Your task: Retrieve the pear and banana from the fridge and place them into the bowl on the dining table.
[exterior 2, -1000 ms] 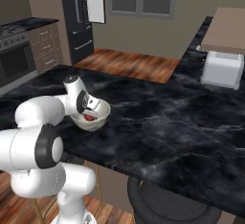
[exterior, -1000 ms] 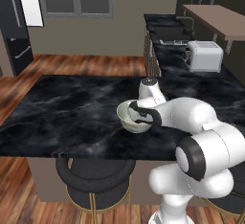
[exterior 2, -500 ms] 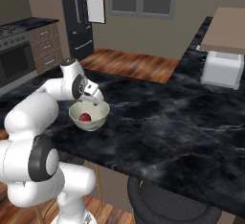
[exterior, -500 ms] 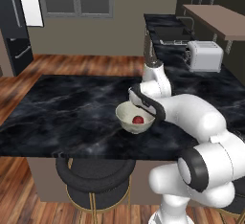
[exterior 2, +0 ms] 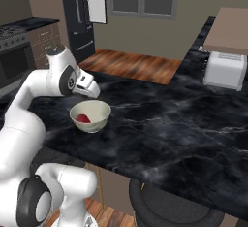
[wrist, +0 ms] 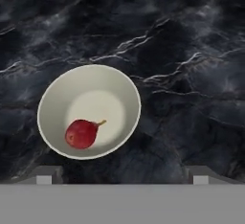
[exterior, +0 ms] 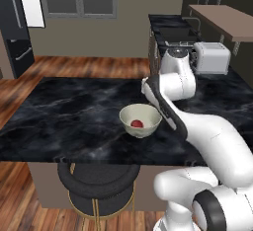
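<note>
The cream-white bowl (wrist: 89, 110) stands on the black marble dining table (wrist: 191, 50) near its front edge. A red pear (wrist: 81, 133) with a short stem lies inside it, also seen as the pear (exterior: 137, 124) and the pear (exterior 2: 83, 118). My gripper (wrist: 123, 176) hangs open above the bowl's near rim, with nothing between its fingers. From the base cameras the gripper (exterior: 147, 90) (exterior 2: 94, 92) sits a hand's height over the bowl (exterior: 141, 120) (exterior 2: 90, 115). The dark fridge (exterior: 15, 25) (exterior 2: 80, 17) stands far back with a pale panel showing. The banana is out of view.
A white toaster (exterior: 211, 57) (exterior 2: 224, 70) stands on the counter to the right. Round black stools (exterior: 96, 180) (exterior 2: 169, 206) are tucked under the table's front edge. A stove (exterior 2: 14, 61) is at the left, with wooden floor between table and fridge.
My gripper opened wide and rose out of the bowl, leaving the pear lying in it. The arm has swung up and back.
</note>
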{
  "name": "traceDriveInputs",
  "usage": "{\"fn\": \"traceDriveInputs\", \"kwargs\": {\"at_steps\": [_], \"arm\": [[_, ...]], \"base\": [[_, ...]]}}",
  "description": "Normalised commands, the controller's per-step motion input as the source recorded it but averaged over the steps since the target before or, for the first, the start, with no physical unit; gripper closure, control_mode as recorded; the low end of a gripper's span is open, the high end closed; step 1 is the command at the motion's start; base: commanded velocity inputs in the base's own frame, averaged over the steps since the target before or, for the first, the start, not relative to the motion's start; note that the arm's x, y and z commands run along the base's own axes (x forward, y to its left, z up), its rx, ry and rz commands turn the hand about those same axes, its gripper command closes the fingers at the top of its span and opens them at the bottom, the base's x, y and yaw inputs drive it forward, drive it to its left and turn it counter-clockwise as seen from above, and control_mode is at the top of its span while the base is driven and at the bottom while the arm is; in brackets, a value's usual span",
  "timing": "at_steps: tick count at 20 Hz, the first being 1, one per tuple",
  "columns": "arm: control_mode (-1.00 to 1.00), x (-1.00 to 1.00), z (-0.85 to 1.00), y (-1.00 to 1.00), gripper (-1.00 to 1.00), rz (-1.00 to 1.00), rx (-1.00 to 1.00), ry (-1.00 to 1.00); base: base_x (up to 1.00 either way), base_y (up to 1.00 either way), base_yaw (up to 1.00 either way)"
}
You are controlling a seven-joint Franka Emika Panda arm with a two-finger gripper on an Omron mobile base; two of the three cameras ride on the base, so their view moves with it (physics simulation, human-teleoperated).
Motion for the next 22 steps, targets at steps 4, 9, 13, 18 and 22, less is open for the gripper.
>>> {"fn": "traceDriveInputs", "kwargs": {"at_steps": [4,9,13,18,22], "arm": [[-1.0,-1.0,0.39,-0.31,-1.0,0.26,0.11,-0.14],[-1.0,-0.77,0.02,-0.18,-1.0,0.27,0.05,-0.02],[-1.0,-0.56,-0.03,0.0,-1.0,0.22,0.0,-0.01],[-1.0,-0.24,-0.09,0.0,-1.0,0.18,0.0,0.0],[1.0,0.0,0.0,0.0,-1.0,0.0,0.0,0.0]], "base": [[0.0,0.0,0.0],[0.0,0.0,0.0],[0.0,0.0,0.0],[0.0,0.0,0.0],[0.0,0.0,0.0]]}}
